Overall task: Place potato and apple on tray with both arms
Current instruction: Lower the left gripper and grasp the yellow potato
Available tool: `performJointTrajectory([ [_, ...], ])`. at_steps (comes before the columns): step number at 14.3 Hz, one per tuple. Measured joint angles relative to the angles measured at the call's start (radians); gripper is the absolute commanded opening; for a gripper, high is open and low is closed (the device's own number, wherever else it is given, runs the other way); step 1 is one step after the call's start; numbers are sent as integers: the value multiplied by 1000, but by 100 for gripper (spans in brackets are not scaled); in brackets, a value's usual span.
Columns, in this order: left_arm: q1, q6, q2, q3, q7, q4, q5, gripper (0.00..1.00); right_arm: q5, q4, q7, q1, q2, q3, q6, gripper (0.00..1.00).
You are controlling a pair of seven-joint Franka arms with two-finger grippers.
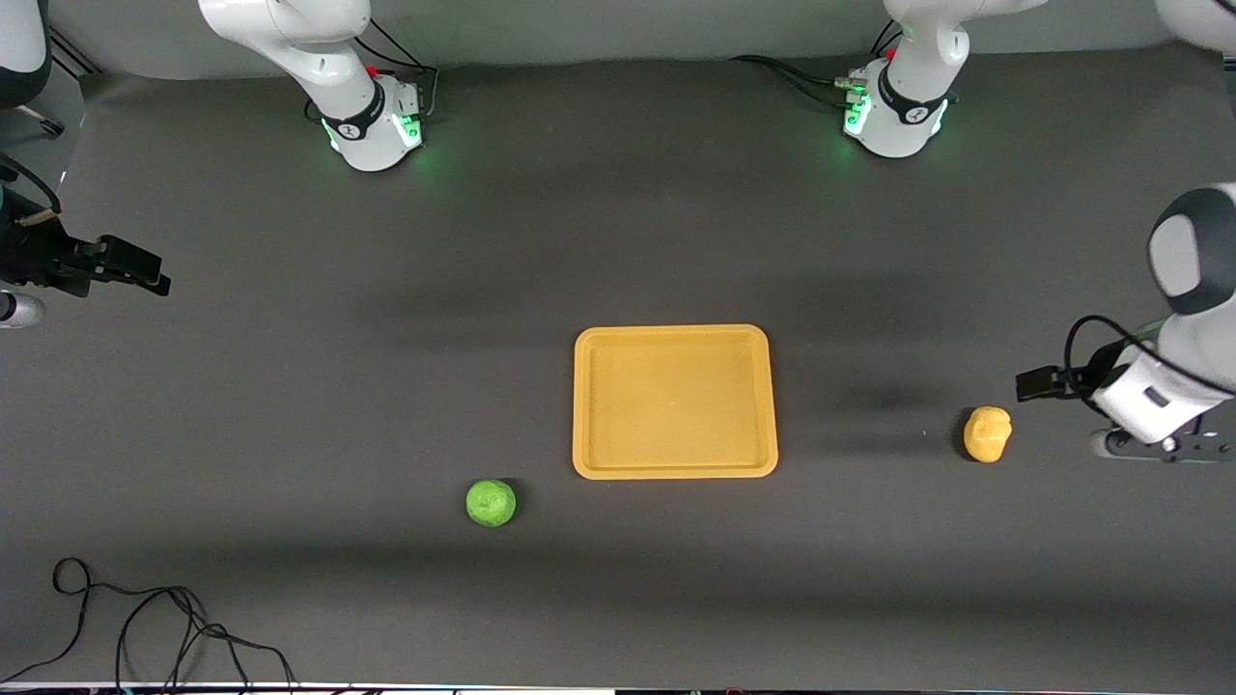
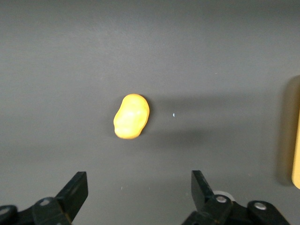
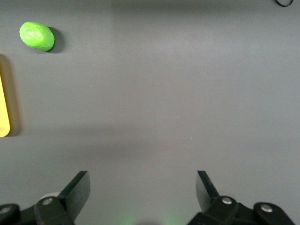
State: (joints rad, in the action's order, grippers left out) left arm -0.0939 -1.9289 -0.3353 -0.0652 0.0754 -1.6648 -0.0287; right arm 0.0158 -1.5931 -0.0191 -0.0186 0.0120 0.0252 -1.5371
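Front view takes in the whole worktop [image 1: 290, 405]. The tray [image 1: 676, 471] sits mid-worktop and bare, so neither fruit is placed yet. From the tray, the potato [image 1: 987, 433] lies on the worktop at about 3 o'clock, toward the left arm's end. The apple [image 1: 491, 503] lies at about 8 o'clock, toward the right arm's end.

The left tool [image 2: 139, 187] hangs close to the potato. The right tool [image 3: 143, 185] is up at 9 o'clock by the worktop's edge, well apart from the apple, so I judge the left arm nearer its pick.

The wrist views show the fingers, and both tools are spread wide and empty. The left wrist view also shows the potato's long axis running crosswise to the fingers' closing line, which favours a grip across its narrow width.
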Motion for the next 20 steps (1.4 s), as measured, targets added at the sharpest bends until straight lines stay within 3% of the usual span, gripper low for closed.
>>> performJointTrajectory([
  [5,-25,-289,-99,8,47,-164,-1,98,0,0,0,0,1,0,0,100],
  [13,-86,-462,-245,-2,104,-185,-1,96,0,0,0,-1,8,3,-2,100],
  [15,-79,-462,-252,-9,105,-185,-2,78,0,0,0,-1,8,3,-2,100],
  [16,-74,-462,-254,-10,105,-185,-2,77,0,0,0,-1,8,3,-2,100],
  [17,-68,-462,-256,-11,105,-185,-2,69,0,0,0,-1,8,3,-2,100],
  [20,-62,-463,-256,-11,105,-185,-2,36,0,0,0,-1,8,3,-2,100],
])
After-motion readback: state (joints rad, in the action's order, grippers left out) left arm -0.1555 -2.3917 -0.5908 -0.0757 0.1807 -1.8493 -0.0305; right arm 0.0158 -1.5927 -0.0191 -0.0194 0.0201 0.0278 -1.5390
